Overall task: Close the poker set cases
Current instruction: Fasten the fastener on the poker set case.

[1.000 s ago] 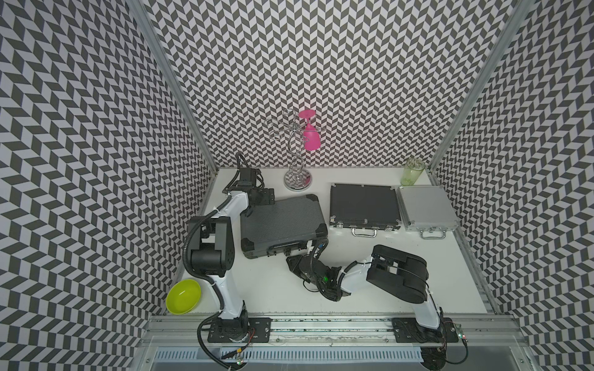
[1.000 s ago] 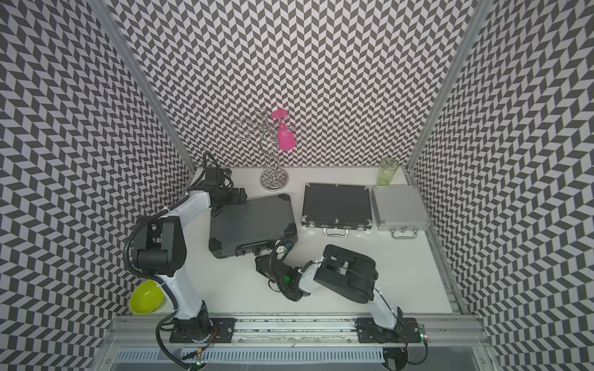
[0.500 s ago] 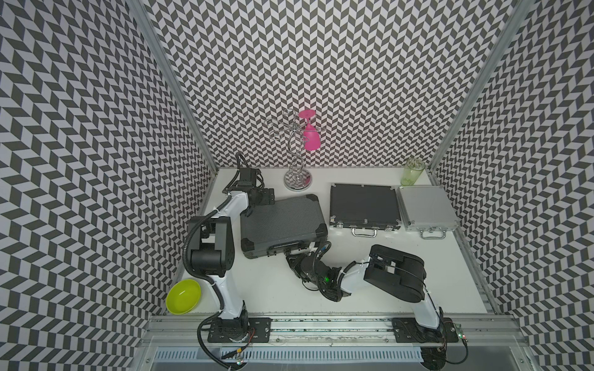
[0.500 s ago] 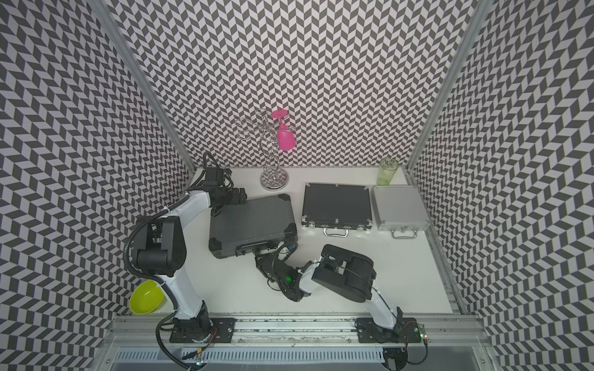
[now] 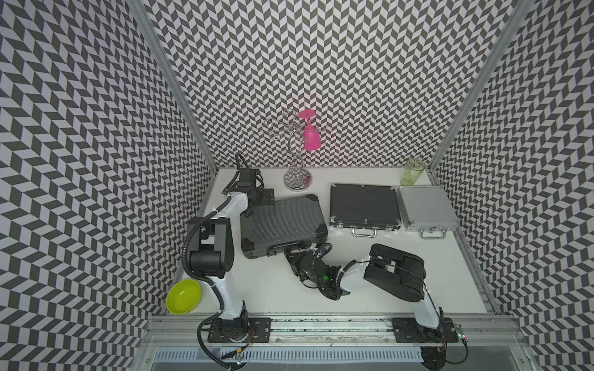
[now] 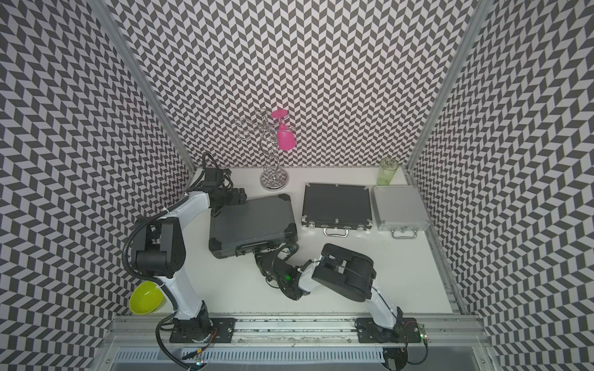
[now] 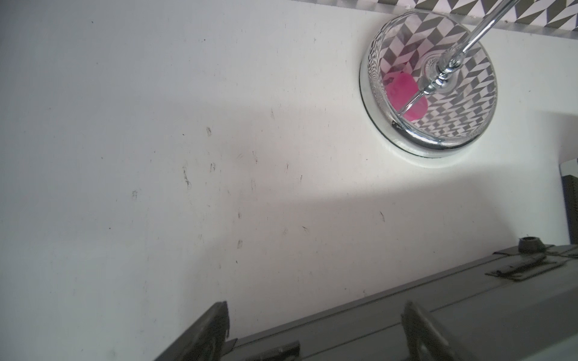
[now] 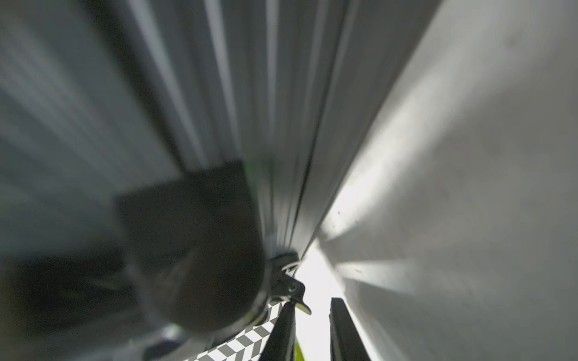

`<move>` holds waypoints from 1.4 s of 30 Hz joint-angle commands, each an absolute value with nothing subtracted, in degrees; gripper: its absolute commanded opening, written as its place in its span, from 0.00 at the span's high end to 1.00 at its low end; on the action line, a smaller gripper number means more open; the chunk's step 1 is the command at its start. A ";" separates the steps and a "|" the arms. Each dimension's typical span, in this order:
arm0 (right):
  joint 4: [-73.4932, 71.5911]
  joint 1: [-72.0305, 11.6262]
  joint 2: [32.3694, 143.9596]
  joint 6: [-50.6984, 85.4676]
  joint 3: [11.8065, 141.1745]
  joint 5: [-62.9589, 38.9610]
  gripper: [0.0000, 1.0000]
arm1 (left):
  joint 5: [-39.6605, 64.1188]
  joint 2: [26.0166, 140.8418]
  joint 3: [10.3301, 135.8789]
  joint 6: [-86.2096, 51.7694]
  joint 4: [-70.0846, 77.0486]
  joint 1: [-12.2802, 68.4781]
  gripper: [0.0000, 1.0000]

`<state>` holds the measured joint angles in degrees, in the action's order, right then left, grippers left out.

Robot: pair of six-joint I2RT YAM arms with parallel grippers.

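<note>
All 3 poker set cases lie on the bench (image 5: 273, 289) with their lids down. The flat black case (image 5: 363, 205) and the small silver case (image 5: 426, 207) sit side by side at the back right, handles toward the robot. The large ribbed dark-grey case (image 5: 283, 221) sits at centre-left. Its long axis runs across the bench, skewed so that its right end lies farther back.

The coming move probably turns on that grey case's handle face, which looks toward the robot's base. The right claw (image 5: 291, 253) sits low on the bench just in front of this face, near the right end of the black handle, so the case lies directly ahead of it. In the right wrist view the fingers (image 8: 281, 331) stand almost together with a narrow slot between them, and nothing is in the slot. The ribbed wall beside them is too blurred to show whether the latches are fastened.

The left claw (image 5: 265, 196) is at the case's back left corner. Its jaws are spread wide over the rear edge and grip nothing. For the handle face the right arm is clearly nearer, while the left arm looks placed to brace the case from behind.
</note>
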<state>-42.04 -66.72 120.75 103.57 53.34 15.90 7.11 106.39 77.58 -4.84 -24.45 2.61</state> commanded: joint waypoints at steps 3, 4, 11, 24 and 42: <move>-33.69 -64.52 124.64 108.12 53.96 19.15 0.82 | 7.93 106.03 75.11 -7.05 -31.82 2.68 0.11; -33.22 -64.54 124.63 108.40 53.92 19.60 0.83 | 7.88 105.92 75.07 -7.04 -31.78 2.72 0.11; -30.52 -64.11 124.86 112.65 52.03 20.25 0.89 | 7.77 105.82 75.39 -6.93 -31.82 2.68 0.11; -31.26 -62.41 127.08 115.98 51.26 21.59 0.96 | 7.62 105.25 74.81 -7.23 -31.49 2.73 0.11; -26.25 -61.61 128.41 121.88 55.37 24.54 0.98 | 7.84 104.52 73.44 -7.56 -31.30 3.26 0.11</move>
